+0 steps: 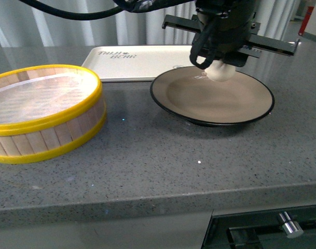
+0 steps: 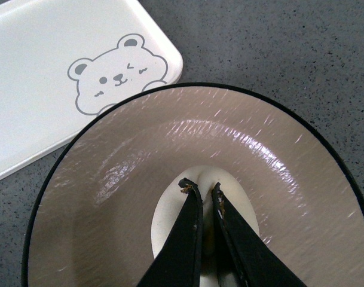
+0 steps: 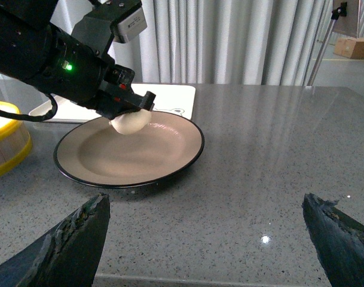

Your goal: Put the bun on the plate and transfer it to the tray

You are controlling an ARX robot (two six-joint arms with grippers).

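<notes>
My left gripper (image 1: 218, 66) is shut on the white bun (image 1: 220, 71) and holds it just over the far part of the plate (image 1: 251, 106). In the left wrist view the black fingertips (image 2: 190, 191) pinch the bun (image 2: 170, 215) above the glossy taupe plate (image 2: 110, 197). From the right wrist view the bun (image 3: 130, 122) hangs over the plate (image 3: 170, 155). The cream tray (image 1: 147, 57) with lettering lies behind the plate, and its bear drawing (image 2: 116, 75) shows beside the plate's rim. My right gripper (image 3: 205, 239) stands open over bare counter, nothing between its fingers.
A yellow-rimmed wooden steamer basket (image 1: 43, 111) stands at the left on the grey speckled counter (image 1: 163, 155). The counter's front edge runs close below, with a drawer handle (image 1: 290, 225) under it. Curtains hang behind the counter.
</notes>
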